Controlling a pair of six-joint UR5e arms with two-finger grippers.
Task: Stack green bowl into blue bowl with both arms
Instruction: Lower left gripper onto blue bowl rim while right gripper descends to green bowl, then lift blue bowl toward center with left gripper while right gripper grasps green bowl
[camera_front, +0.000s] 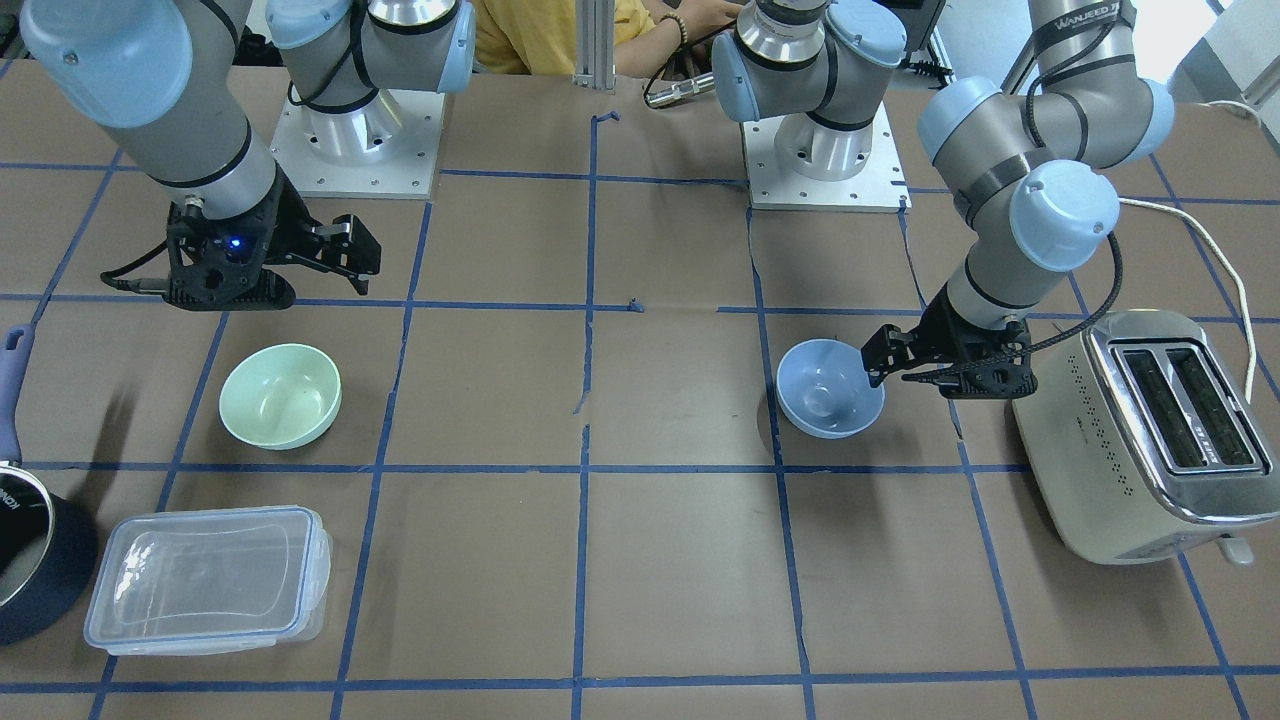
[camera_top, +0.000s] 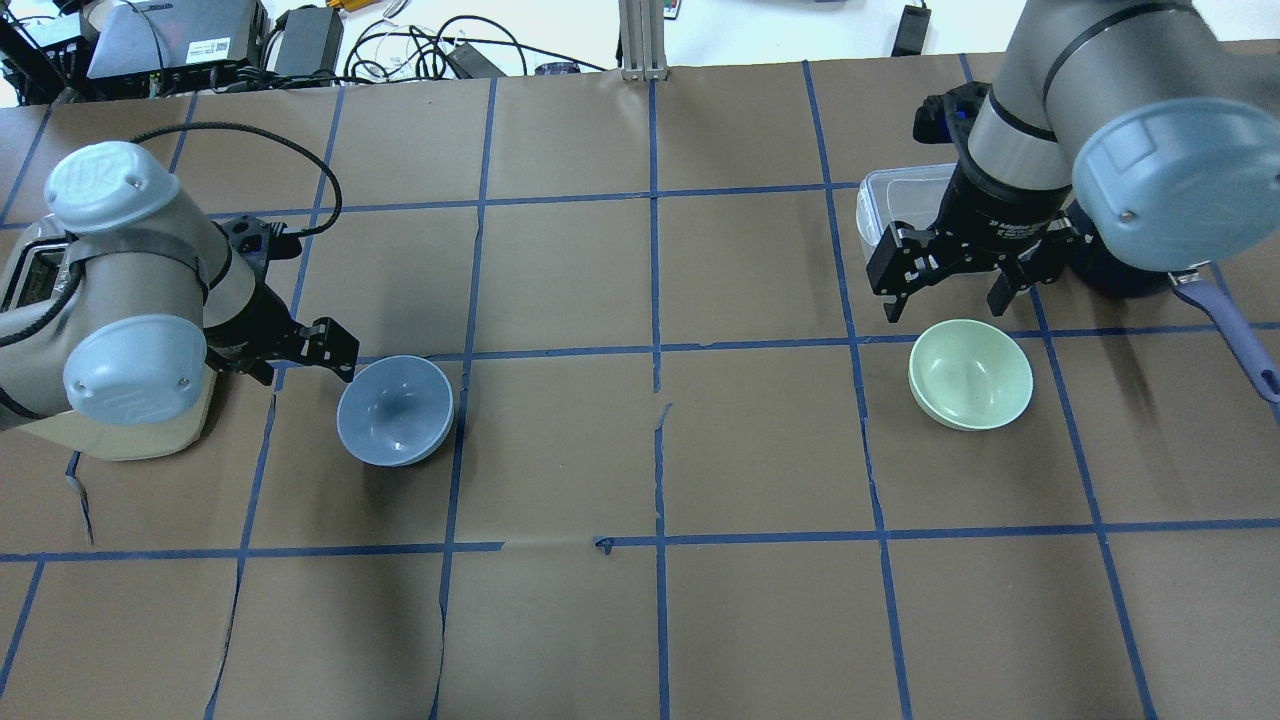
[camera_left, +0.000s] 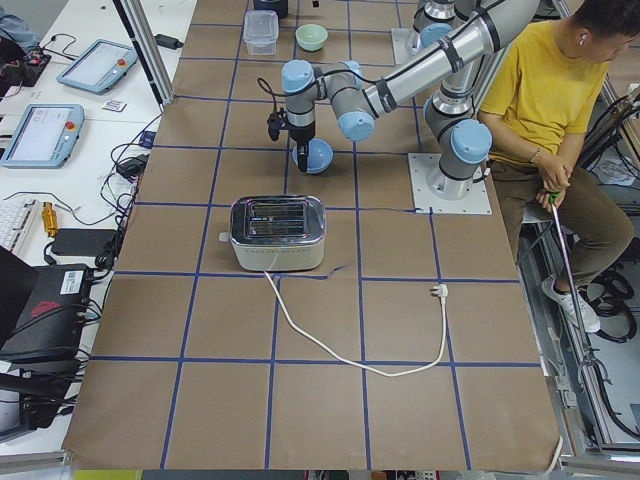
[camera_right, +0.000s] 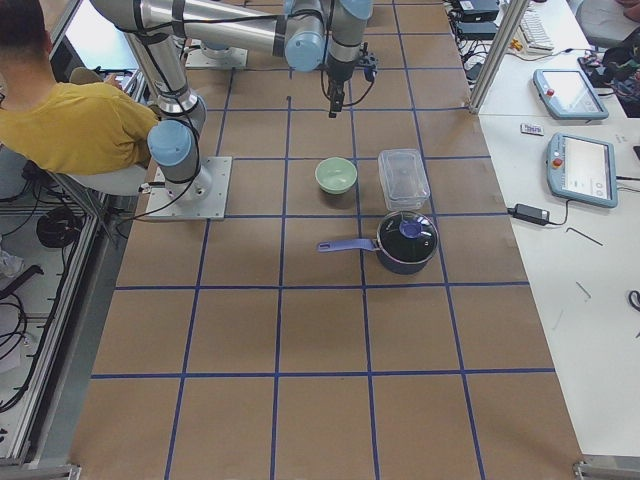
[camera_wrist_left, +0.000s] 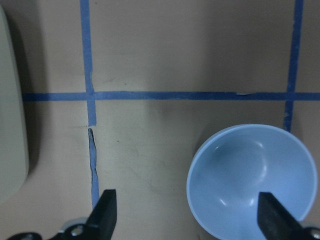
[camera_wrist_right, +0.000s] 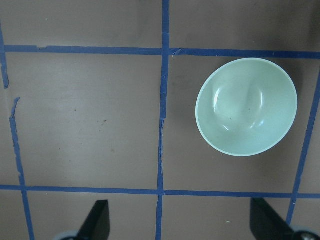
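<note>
The pale green bowl (camera_top: 970, 373) sits upright on the table, also in the front view (camera_front: 280, 395) and the right wrist view (camera_wrist_right: 246, 106). My right gripper (camera_top: 945, 298) hangs open and empty above the table, just beyond the bowl and apart from it. The light blue bowl (camera_top: 395, 410) sits upright on the robot's left side, also in the front view (camera_front: 830, 388) and the left wrist view (camera_wrist_left: 252, 180). My left gripper (camera_wrist_left: 187, 217) is open and well above the blue bowl's edge, with one fingertip (camera_wrist_left: 272, 215) over its rim. It holds nothing.
A cream toaster (camera_front: 1140, 430) stands close beside the left gripper, its cord trailing away. A clear lidded container (camera_front: 210, 575) and a dark navy pot (camera_front: 30, 570) with a blue handle stand near the green bowl. A person in yellow (camera_left: 545, 90) sits behind the bases.
</note>
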